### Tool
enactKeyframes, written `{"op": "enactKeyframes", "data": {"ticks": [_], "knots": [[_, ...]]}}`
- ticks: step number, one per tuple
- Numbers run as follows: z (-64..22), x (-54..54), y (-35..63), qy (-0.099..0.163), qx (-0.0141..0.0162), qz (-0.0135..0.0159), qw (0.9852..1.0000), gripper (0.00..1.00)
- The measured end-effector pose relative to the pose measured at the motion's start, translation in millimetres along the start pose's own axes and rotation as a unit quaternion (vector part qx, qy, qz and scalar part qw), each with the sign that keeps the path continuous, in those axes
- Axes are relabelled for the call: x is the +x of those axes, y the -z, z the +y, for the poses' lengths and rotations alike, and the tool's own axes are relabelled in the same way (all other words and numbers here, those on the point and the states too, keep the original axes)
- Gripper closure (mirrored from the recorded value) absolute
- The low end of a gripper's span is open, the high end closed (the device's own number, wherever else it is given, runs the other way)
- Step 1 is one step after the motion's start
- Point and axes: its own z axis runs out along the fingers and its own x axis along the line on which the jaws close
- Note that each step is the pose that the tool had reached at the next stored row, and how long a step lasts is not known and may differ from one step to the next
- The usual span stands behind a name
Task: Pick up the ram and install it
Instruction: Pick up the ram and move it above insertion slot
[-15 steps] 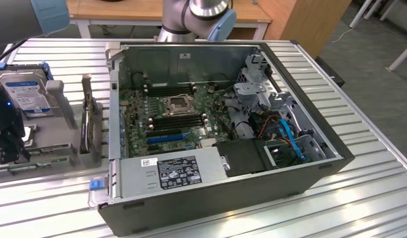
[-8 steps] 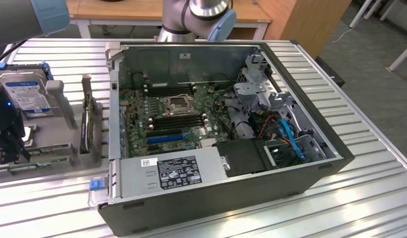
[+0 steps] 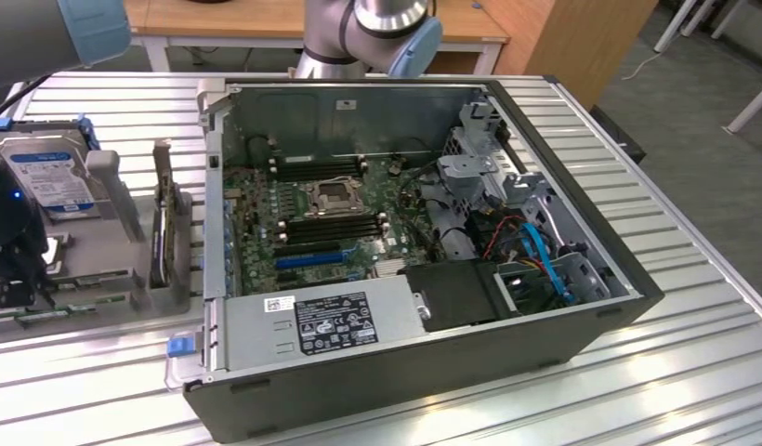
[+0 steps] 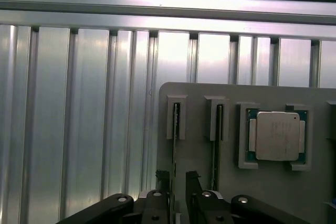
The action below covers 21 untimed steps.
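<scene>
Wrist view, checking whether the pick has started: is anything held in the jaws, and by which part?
Nothing appears held: the gripper has its jaws apart, straddling one ram stick that stands in the grey holder.

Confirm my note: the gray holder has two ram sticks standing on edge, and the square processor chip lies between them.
Wrong in one respect. The wrist view shows the gray holder with one ram stick and a second ram stick standing on edge, but the processor chip lies to one side of both, not between them.
</scene>
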Motion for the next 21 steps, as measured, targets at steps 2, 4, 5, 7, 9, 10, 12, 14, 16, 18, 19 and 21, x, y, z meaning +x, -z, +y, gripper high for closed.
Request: {"op": "enactKeyframes", "data": {"ticks": [2,4,5,7,9,10,12,14,16,18,19,21], "knots": [[0.0,0.0,0.0,0.000,0.0000,0.0000,1.0000,0.71],[0.0,0.0,0.0,0.000,0.0000,0.0000,1.0000,0.71],[0.0,0.1,0.0,0.000,0.0000,0.0000,1.0000,0.71],[-0.1,2.2,-0.2,0.000,0.0001,0.0000,1.0000,0.71],[0.1,2.6,0.0,0.000,0.0000,0.0000,1.0000,0.71],[0.1,2.6,0.0,0.000,0.0000,0.0000,1.0000,0.71],[0.1,2.7,-0.1,0.000,0.0001,0.0000,1.0000,0.71],[0.1,4.1,-0.3,0.000,0.0001,0.0000,1.0000,0.71],[0.2,5.8,-0.2,0.000,-0.0001,0.0000,1.0000,0.71],[0.2,5.8,-0.3,0.000,0.0000,0.0000,1.0000,0.71],[0.2,5.8,-0.5,0.000,0.0000,0.0000,1.0000,0.71],[0.2,5.7,-2.9,0.000,0.0001,0.0000,1.0000,0.71]]}}
